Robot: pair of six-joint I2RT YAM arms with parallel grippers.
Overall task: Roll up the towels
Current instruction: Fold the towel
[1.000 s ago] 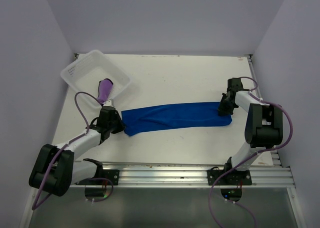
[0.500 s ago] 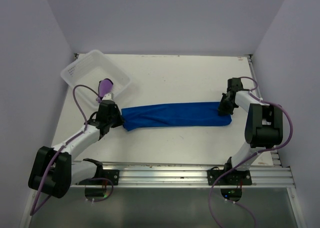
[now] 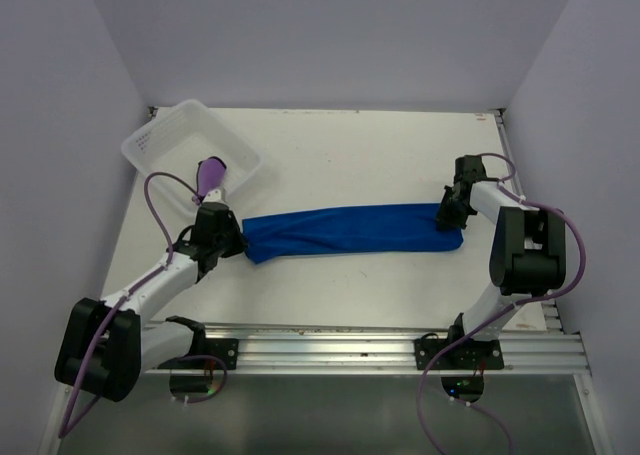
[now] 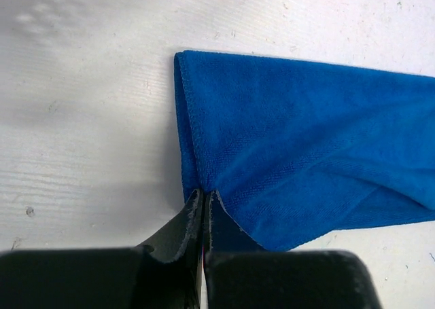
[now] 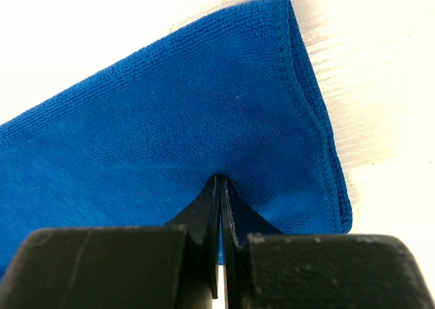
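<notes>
Your left gripper (image 4: 202, 195) and right gripper (image 5: 219, 181) are each pinched closed on opposite ends of the blue towel (image 3: 350, 227). The purple towel (image 3: 209, 175) sits in the white basket (image 3: 150, 140).

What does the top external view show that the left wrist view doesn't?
Top external only: the blue towel at full length, laid out between the two arms, with the right claw at its right end and the purple towel in the white basket. Left wrist only: a close view of the left claw shut on the towel's folded edge, with the seam visible. Both: the blue towel, the left claw at its left end and the white table.
</notes>
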